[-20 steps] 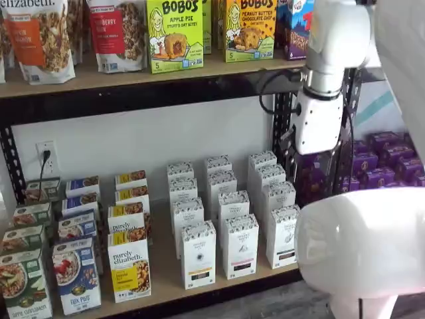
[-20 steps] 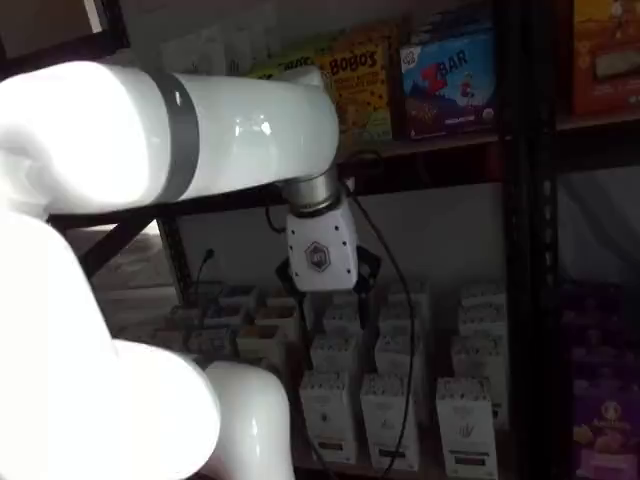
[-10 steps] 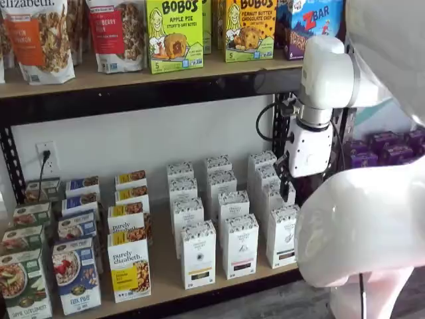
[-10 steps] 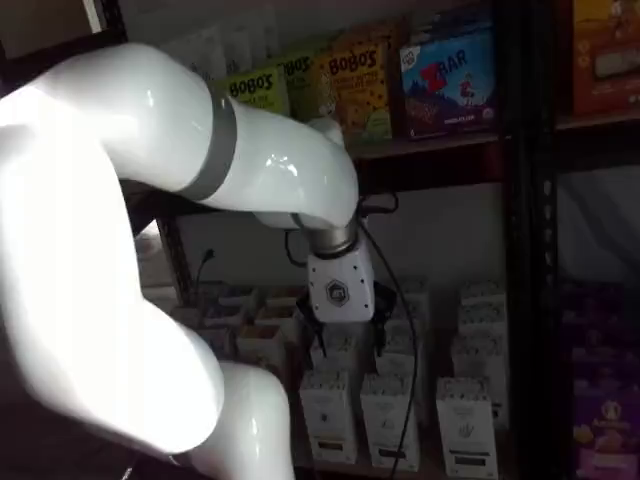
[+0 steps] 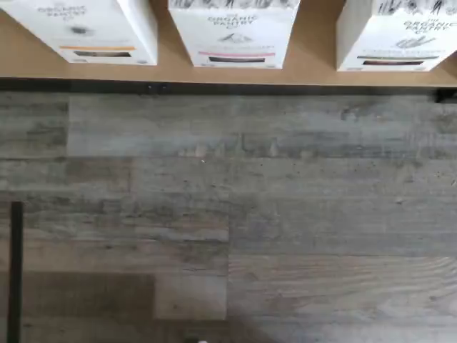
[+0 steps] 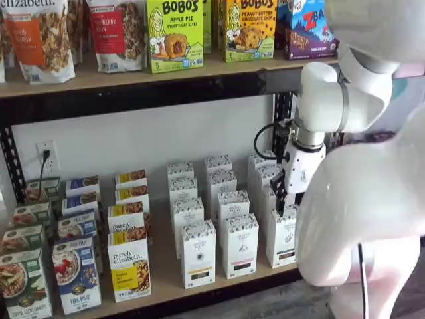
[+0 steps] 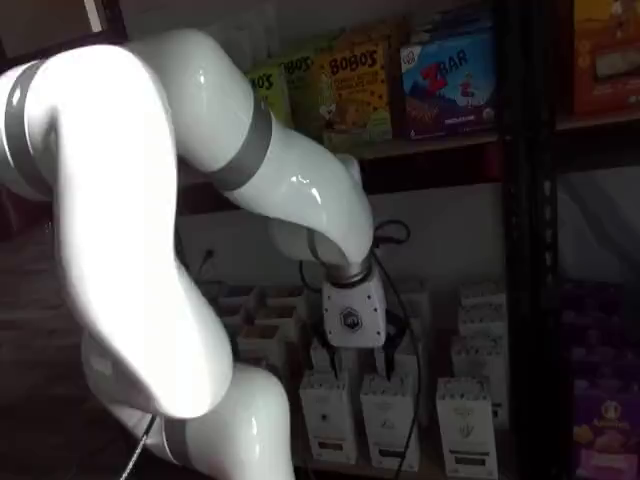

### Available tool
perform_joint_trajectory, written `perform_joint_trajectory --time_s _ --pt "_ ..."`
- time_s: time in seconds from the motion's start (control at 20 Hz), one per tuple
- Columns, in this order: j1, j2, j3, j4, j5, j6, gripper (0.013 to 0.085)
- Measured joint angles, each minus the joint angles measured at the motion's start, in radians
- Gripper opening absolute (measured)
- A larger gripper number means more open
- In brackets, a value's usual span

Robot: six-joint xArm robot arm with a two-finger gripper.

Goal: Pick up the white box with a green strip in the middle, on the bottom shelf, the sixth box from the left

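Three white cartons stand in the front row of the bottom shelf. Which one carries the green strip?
The front carton at the right end: the wrist view shows its strip dark green, unlike the orange-strip carton and the pink-strip carton.

Three white cartons [image 5: 232, 32] — wrist view

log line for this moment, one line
phase: approach | gripper: in front of shelf, roughly in line with middle carton, nothing held | target: white box with a green strip on bottom shelf, untouched
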Motion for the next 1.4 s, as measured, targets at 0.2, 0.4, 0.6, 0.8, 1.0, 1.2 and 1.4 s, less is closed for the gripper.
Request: perform_joint_trajectory --time_s 0.2,0.4,0.6,0.8,1.0,1.2,1.4 --pt "0.01 0.106 -0.003 0.029 -0.11 -0.019 0.085" --pt "0.022 0.188 -0.013 0.091 -0.181 -0.067 0.085" --pt "0.033 0.268 -0.025 0.07 -0.241 -0.041 0.085" --pt "0.045 0.364 -0.04 0.085 -0.328 -0.048 0.085" --pt "0.053 0.461 -0.07 0.078 -0.402 -0.038 0.085" --pt "0.054 0.54 -0.107 0.079 -0.438 -0.04 0.085" --pt "0.045 0.596 -0.148 0.05 -0.447 -0.02 0.085"
